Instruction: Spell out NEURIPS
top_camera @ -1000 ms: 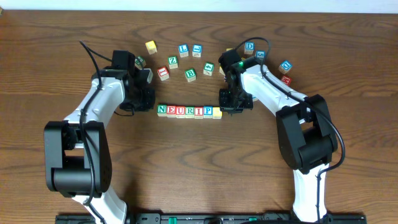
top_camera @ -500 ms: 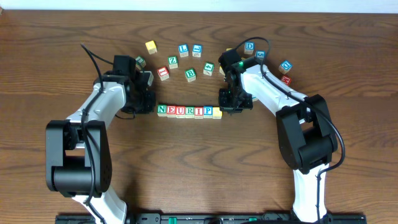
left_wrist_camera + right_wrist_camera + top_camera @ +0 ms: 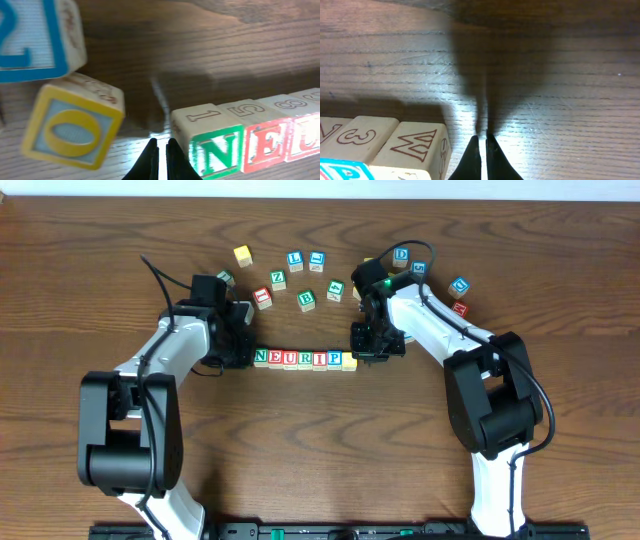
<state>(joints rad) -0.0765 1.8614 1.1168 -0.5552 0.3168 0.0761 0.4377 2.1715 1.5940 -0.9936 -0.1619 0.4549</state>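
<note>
Moved: left claw [image 3: 161, 150] had shifted right across the brown wooden desk [image 3: 320, 440], closer to the row's N end.
Left claw: pressed together, empty, just beside the green-bordered N cube [image 3: 215, 152].
Right claw [image 3: 481, 142]: pressed together, empty, beside the yellow-faced end cube [image 3: 350, 361].
Row of seven small wooden alphabet cubes [image 3: 304, 359]: lay straight, mid-desk, between both claws.

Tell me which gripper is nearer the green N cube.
Left. The left gripper sits just beside the N cube; the right gripper is past the row's opposite end.
</note>
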